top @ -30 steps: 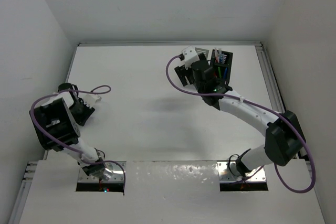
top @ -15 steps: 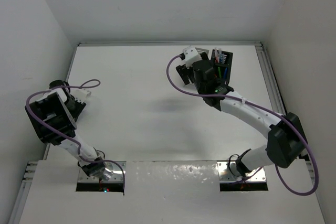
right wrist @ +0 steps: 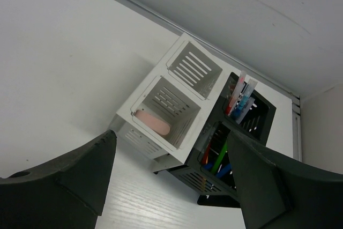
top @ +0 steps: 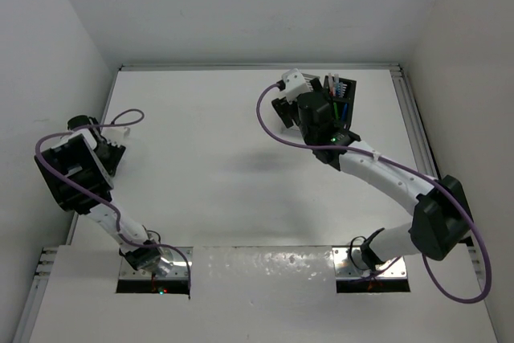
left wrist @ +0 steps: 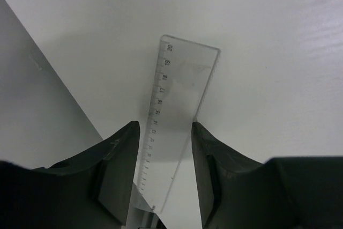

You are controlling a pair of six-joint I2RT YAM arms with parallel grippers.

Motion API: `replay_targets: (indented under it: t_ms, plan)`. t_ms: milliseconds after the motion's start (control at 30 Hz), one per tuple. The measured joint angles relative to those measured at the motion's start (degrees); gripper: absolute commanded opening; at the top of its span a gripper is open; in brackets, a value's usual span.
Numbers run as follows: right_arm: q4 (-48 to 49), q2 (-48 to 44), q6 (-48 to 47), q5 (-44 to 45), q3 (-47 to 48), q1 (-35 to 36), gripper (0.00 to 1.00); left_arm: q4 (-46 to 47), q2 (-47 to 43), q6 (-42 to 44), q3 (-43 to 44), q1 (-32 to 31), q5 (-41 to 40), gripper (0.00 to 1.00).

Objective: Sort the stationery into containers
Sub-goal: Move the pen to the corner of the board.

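At the table [left wrist: 257, 36] edge, left gripper [left wrist: 165, 154] clamps the ruler [left wrist: 177, 105]: carry it level to the white container [right wrist: 140, 137]. Right gripper [right wrist: 171, 151] stands released.

White table [top: 209, 166]; metal rail [top: 411, 118] along right edge; plain walls [top: 241, 6] around.

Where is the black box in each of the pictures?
Top view: the black box is at the upper right, at the far side of the table, next to the right arm's wrist.
Left wrist: not in it; only a ruler shows.
Right wrist: lower right of the middle, against the white box, with pens standing in it.
Shared landmark: the white table.
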Motion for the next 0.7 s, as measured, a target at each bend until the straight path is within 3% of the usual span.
replay_targets:
  t_ms: [100, 300, 500, 600, 700]
  plan:
    - [0.0, -0.33, -0.2, 0.31, -0.15, 0.07, 0.82, 0.83, 0.28, -0.48, 0.5, 0.17, 1.49, 0.46]
    - [-0.09, -1.07, -0.79, 1.01, -0.61, 0.22, 0.82, -0.02, 2.16, -3.43, 3.41, 1.46, 5.99, 0.59]
    - [-0.11, -2.21, -0.81, 1.46, -1.73, 0.28, 0.82, -2.21, 3.06, -7.13, 4.63, 5.05, 10.05, 0.77]
    - [-0.2, -2.84, -0.79, 1.7, -2.54, 0.33, 0.82, -2.8, 3.06, -7.91, 4.59, 6.56, 10.1, 0.95]
    - [-0.46, -3.04, -0.76, 1.97, -2.82, 0.61, 0.82, -2.84, 3.06, -8.37, 4.59, 7.1, 9.7, 1.0]
